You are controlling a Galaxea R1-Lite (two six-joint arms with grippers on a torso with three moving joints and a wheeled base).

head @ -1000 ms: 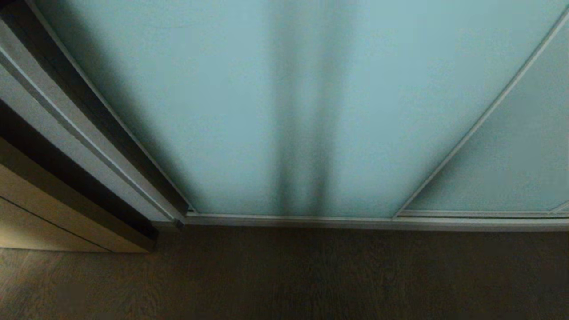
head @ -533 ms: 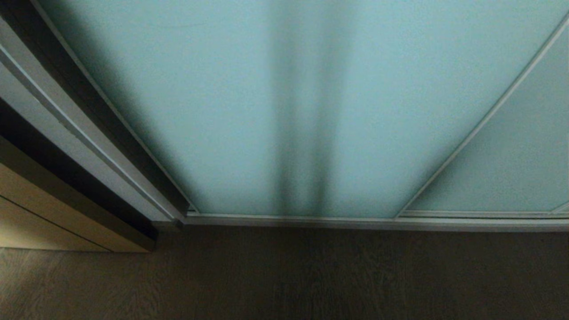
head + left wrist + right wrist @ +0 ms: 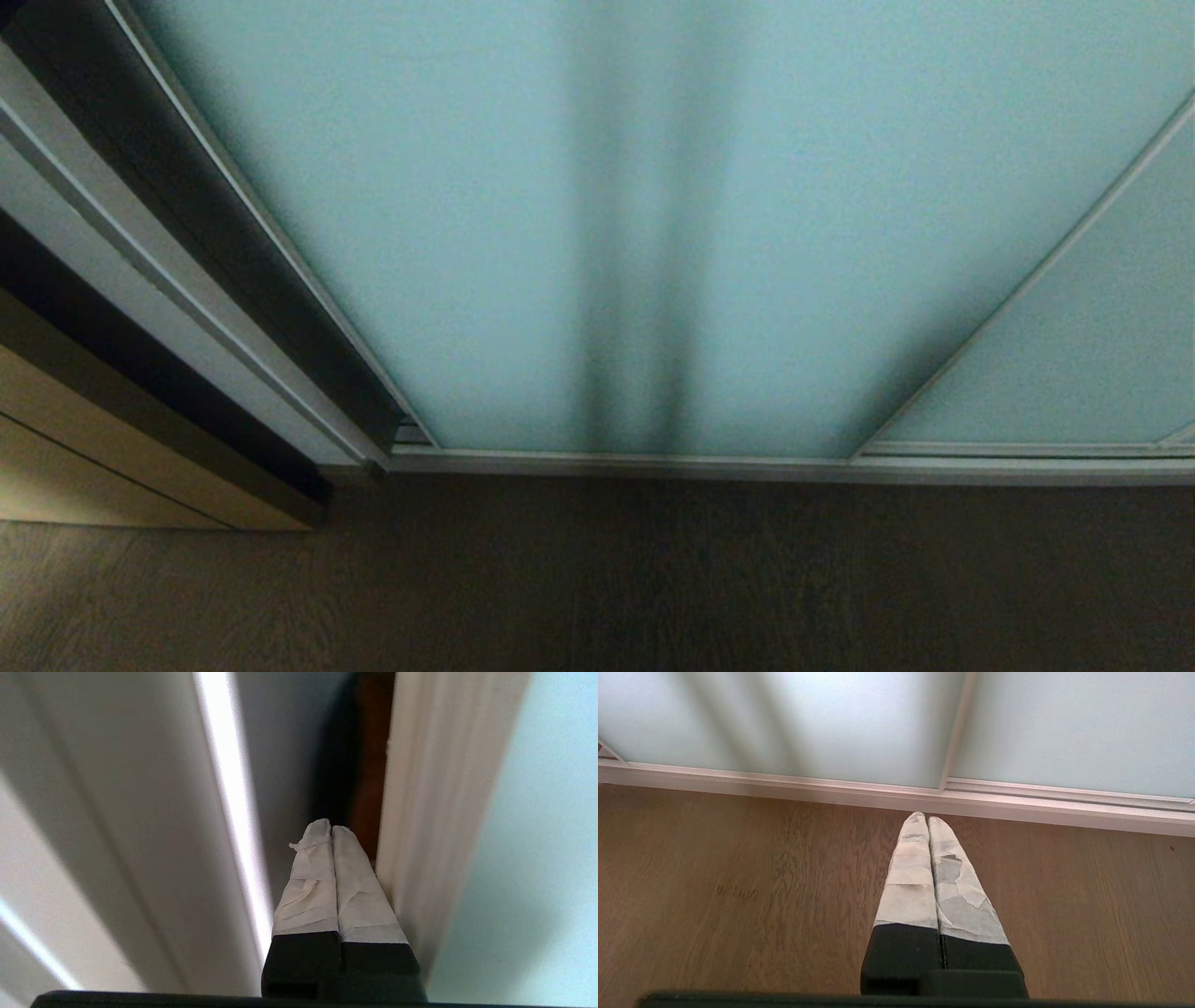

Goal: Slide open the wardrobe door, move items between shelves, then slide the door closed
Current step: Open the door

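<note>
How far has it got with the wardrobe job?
Barely started. The sliding wardrobe door shows just a narrow dark gap at its left edge. The shut left pincer is poked into that gap beside the door frame. No garments or shelves visible; moving them and closing remain.

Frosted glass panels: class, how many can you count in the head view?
2. The sliding wardrobe door fills most of the view; a second panel sits at its right, beyond a slim silver frame strip. More may lie outside the view.
</note>
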